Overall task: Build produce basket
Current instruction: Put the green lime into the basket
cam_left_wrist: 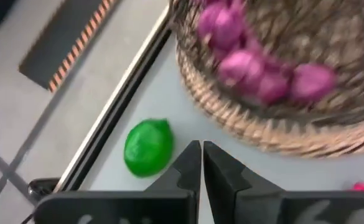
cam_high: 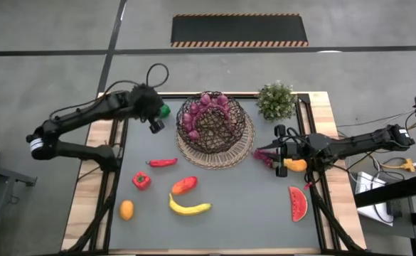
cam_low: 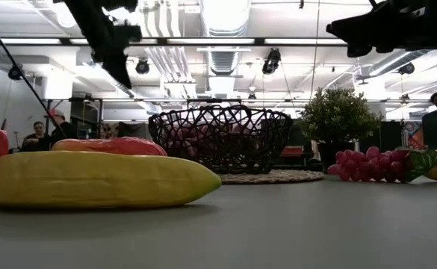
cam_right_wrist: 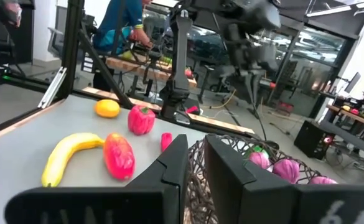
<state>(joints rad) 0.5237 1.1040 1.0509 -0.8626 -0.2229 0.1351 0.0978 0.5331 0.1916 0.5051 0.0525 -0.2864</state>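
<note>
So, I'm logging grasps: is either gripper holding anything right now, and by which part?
Nothing is held. The left gripper is shut and empty beside the lime; the right gripper is shut, empty.

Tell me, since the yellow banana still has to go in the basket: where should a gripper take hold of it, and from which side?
Grip the curved yellow toy banana across its thick middle, coming straight down from above. It lies flat on the grey table with clear space around it. The ends taper, so fingers would likely slip there; closing across the width at mid-length looks steadiest.
</note>
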